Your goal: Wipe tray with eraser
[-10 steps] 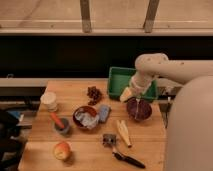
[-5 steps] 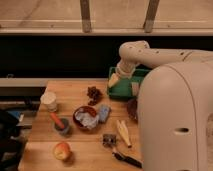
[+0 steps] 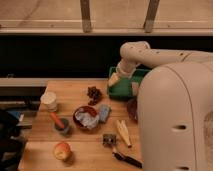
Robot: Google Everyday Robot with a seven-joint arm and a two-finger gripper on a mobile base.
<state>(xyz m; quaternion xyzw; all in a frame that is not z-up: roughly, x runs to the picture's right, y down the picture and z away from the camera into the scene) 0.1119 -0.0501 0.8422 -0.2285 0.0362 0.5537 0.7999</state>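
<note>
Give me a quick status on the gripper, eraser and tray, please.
Gripper holding eraser, over left edge of tray. Contact with tray unclear. Robot's own body hides tray's right part.

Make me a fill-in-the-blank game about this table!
The claw grips the small cream-yellow wedge eraser at the rim of the shallow plastic tray, coloured ___.
The round reddish-yellow fruit on the wooden table is an ___.
The light blue spongy block sits beside a round bowl coloured dark ___.
Missing words: green, apple, red.
</note>
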